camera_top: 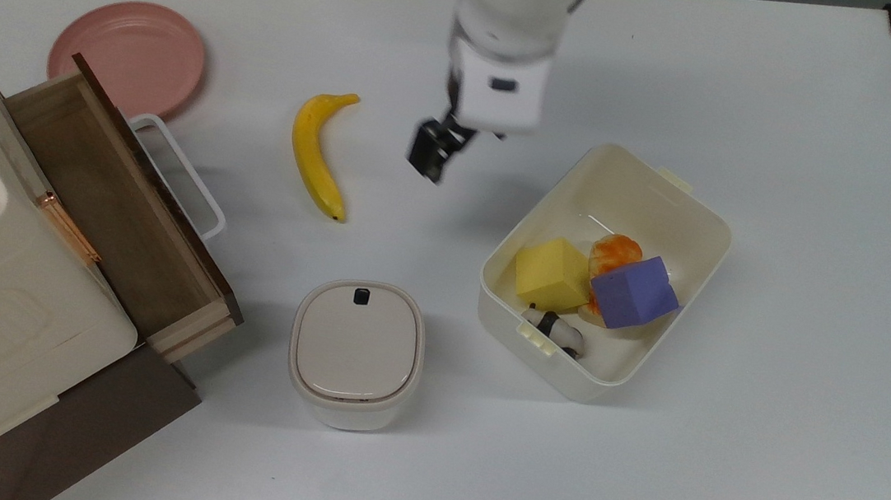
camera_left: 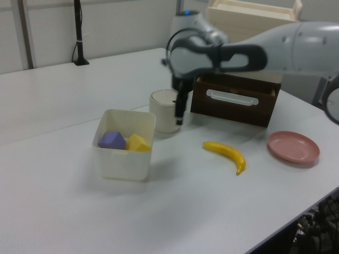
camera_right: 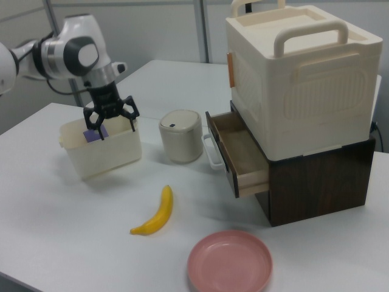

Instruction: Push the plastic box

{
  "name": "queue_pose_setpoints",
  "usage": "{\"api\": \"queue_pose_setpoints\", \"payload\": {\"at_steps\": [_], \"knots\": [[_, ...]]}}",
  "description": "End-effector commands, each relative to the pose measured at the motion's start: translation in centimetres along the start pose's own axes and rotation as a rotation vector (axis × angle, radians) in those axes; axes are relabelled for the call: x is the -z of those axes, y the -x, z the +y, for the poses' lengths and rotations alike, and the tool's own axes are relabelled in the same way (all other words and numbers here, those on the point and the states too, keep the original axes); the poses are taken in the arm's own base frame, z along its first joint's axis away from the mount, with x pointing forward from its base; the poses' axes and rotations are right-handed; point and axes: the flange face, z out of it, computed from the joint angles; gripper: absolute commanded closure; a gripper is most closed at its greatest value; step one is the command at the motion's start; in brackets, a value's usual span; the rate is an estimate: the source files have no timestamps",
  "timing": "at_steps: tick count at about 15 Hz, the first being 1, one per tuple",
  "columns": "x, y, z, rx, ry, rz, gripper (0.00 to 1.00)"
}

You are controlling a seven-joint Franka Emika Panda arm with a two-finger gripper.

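Top view: the claw (camera_top: 433,152) hangs above the desk (camera_top: 799,113), spread open and holding nothing, apart from the plastic box (camera_top: 670,203), which sits near the desk's middle holding 2 blocks, beside a banana (camera_top: 316,155)

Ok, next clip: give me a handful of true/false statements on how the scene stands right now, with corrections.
1. The gripper touches the plastic box. False: it hangs apart from it, raised, toward the banana.
2. The box holds a yellow block and a purple block. True.
3. The drawer is shut. False: it stands pulled out.
4. The gripper's fingers are spread. True, by the right view.
5. The pink plate carries the banana. False: the banana lies on the table.
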Motion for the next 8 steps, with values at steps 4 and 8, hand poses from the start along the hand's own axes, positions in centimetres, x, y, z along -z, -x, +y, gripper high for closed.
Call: {"api": "queue_pose_setpoints", "payload": {"at_steps": [4,8], "knots": [[6.4,7.4,2.9,-0.469,0.002,-0.004,0.00],[7.7,9.0,3.9,-0.601,0.000,0.020,0.00]]}}
